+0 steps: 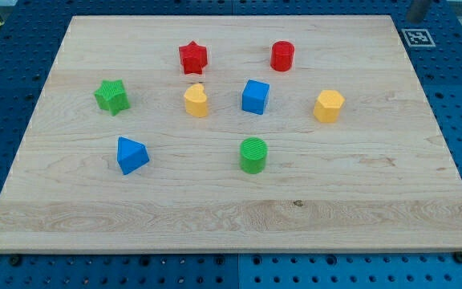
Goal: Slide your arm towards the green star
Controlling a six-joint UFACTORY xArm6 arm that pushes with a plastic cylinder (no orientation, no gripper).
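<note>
The green star (111, 96) lies on the wooden board (375, 185) at the view's left, about mid-height. My tip shows in the camera view, well away from the blocks. Only a grey piece (418, 10) of it shows at the view's top right edge, beyond the board.
A red star (192, 57) and red cylinder (282, 56) lie near the top. A yellow heart-like block (196, 101), blue cube (255, 96) and yellow hexagon (328, 105) form a middle row. A blue triangle (131, 155) and green cylinder (253, 154) lie lower. A marker tag (418, 37) sits at the top right.
</note>
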